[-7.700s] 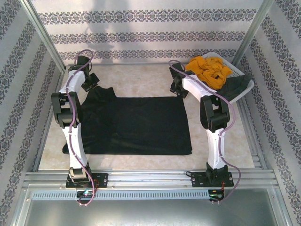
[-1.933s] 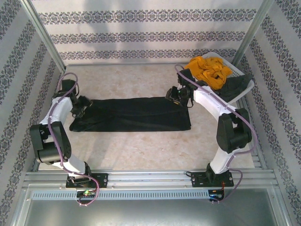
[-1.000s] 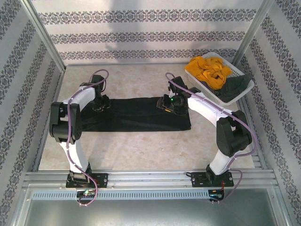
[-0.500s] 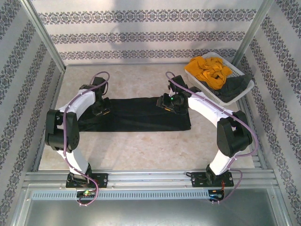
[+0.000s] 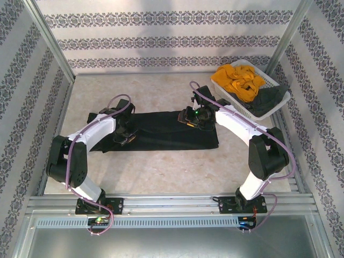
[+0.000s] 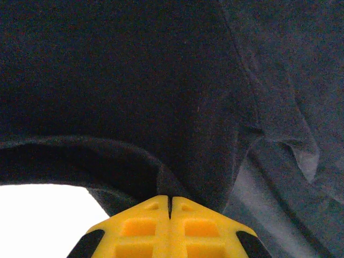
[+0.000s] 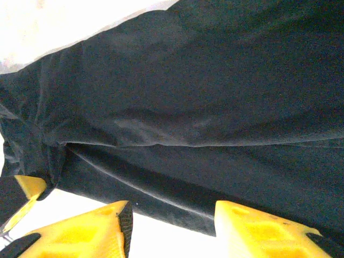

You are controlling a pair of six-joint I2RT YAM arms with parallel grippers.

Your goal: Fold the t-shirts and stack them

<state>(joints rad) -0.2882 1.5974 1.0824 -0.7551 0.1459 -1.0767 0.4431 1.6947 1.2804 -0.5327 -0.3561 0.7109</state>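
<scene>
— Top view?
— I'm looking from high at the near side, down across the whole table [image 5: 161, 172].
— Wrists?
— Both right up close, facing down onto the black t-shirt [image 5: 161, 131], the same cloth I see mid-table from above.

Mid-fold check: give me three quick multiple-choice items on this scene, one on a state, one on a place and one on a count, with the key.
1. The left tool is:
A) shut on the black t-shirt
B) wide open
C) shut on nothing

2. Where is the mustard-yellow t-shirt?
A) on top of the black t-shirt
B) in the left tool
C) in the white basket

3. How many t-shirts are in the basket?
A) one
B) two
C) three

Key:
1 A: the left wrist view shows the jaws closed with black cloth pinched between them.
2 C: it lies bunched in the basket at the far right.
3 B: the mustard-yellow one plus a dark grey t-shirt.
</scene>
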